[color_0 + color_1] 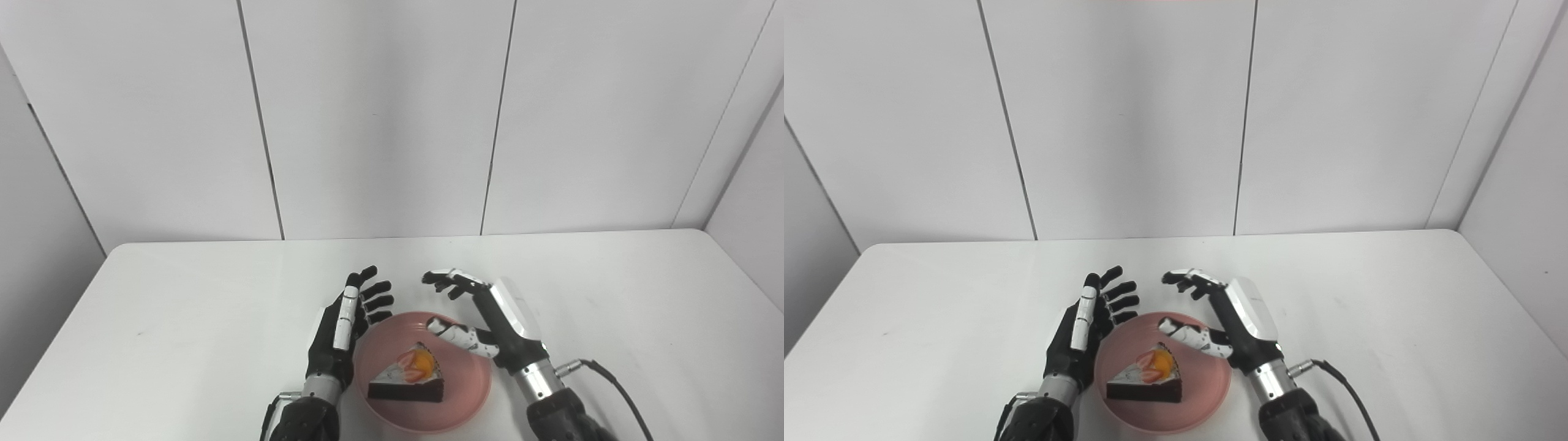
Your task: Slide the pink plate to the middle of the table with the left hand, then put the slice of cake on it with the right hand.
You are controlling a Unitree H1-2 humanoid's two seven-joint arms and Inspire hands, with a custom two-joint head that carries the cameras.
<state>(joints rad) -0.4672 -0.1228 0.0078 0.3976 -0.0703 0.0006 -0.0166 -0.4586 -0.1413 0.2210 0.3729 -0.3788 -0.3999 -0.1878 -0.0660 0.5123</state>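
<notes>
1. Already plated, the slice of cake (pixel 409 378) lay on the pink plate (pixel 465 392) at the lower centre of the frame, close to the near edge of the white table (pixel 184 318).

2. At lower left of centre, the left hand (pixel 346 334) stood edge-on just beside the plate's left rim, fingers spread and pointing toward the back wall (pixel 380 122), grasping nothing. Whether it touched the rim could not be told.

3. Between the two hands, the cake's dark chocolate side faced the camera, its long axis running left to right across the plate, with the fruit topping (pixel 418 364) toward the upper right of the slice.

4. At lower right of centre, the right hand (pixel 490 318) hung released over the plate's right rim, fingers apart and curled toward the upper left, its thumb (pixel 459 334) reaching over the plate toward the cake without touching it.

5. Both hands flanked the plate about equally; the right thumb was the part nearest the cake, which lay to the lower left of that hand.

6. Judged from this layout, both steps looked done, and any coming move would call for drawing each hand away outward, the thumb clearing the topping first.

7. A black cable (pixel 612 383) trailed from the right wrist toward the lower right corner.
</notes>
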